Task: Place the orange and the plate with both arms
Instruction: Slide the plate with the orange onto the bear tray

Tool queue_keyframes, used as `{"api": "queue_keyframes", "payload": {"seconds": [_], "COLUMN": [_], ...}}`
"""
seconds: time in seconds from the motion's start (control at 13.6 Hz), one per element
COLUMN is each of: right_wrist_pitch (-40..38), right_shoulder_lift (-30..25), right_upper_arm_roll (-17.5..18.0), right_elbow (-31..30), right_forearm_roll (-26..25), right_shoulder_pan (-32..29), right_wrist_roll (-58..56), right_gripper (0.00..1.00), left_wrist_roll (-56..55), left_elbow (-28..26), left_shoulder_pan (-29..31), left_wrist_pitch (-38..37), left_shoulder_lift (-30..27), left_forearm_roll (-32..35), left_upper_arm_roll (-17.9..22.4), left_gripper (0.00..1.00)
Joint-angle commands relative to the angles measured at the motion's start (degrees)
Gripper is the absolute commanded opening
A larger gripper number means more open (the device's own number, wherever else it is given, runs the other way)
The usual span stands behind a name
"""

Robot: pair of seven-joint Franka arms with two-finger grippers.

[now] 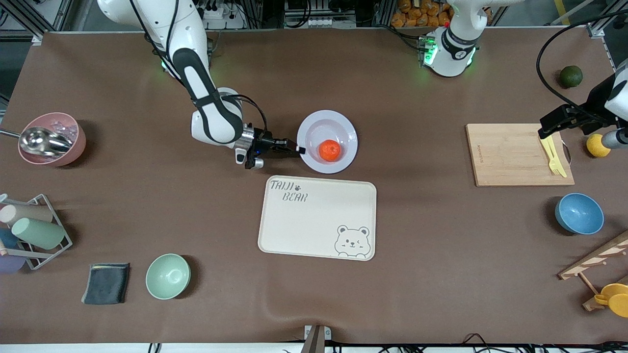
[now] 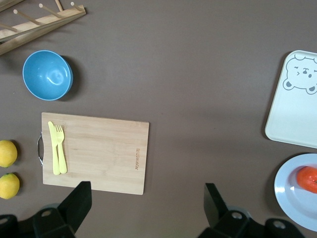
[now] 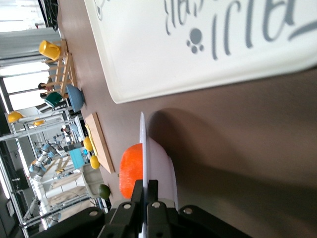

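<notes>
The pale lavender plate (image 1: 327,141) sits in the middle of the table, just farther from the front camera than the cream bear tray (image 1: 318,216). The orange (image 1: 329,150) lies in it. My right gripper (image 1: 299,150) is shut on the plate's rim at the side toward the right arm's end. In the right wrist view the rim (image 3: 143,148) runs between the closed fingers, with the orange (image 3: 131,171) past it. My left gripper (image 1: 552,128) is open and empty, high over the wooden cutting board (image 1: 519,154). The left wrist view shows plate (image 2: 297,193) and orange (image 2: 308,178) at its edge.
A yellow fork and knife (image 1: 553,154) lie on the board. Lemons (image 1: 597,145), a dark green fruit (image 1: 571,76) and a blue bowl (image 1: 579,213) are at the left arm's end. A pink bowl with scoop (image 1: 51,138), cup rack (image 1: 29,230), green bowl (image 1: 168,276) and grey cloth (image 1: 106,283) are at the right arm's end.
</notes>
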Motion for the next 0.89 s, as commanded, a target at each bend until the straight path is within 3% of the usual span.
{"api": "queue_keyframes", "payload": {"seconds": [0.0, 0.22, 0.59, 0.81], "right_wrist_pitch": [-1.43, -7.59, -7.17, -6.55], "right_shoulder_lift": [-2.45, -2.89, -4.04, 0.15], "right_upper_arm_roll": [0.10, 0.01, -0.16, -0.34], "right_elbow": [-0.39, -0.65, 0.75, 7.58], "right_forearm_roll": [1.66, 1.75, 1.83, 3.50], "right_shoulder_pan": [-0.87, -2.89, -6.49, -7.64], "right_wrist_roll": [2.26, 2.70, 1.30, 0.68], "right_gripper": [0.00, 0.00, 0.00, 0.00], "left_wrist_roll": [0.54, 0.54, 0.72, 0.80], "left_elbow": [0.19, 0.28, 0.28, 0.28], "left_shoulder_pan": [0.37, 0.03, 0.02, -0.07], "left_wrist_pitch": [-0.08, 0.54, 0.71, 1.07], "left_shoulder_lift": [0.15, 0.68, 0.77, 1.03], "left_forearm_roll": [-0.62, -0.62, -0.45, -0.45], "left_upper_arm_roll": [-0.10, -0.18, -0.36, -0.36], "left_gripper": [1.00, 1.00, 1.00, 1.00]}}
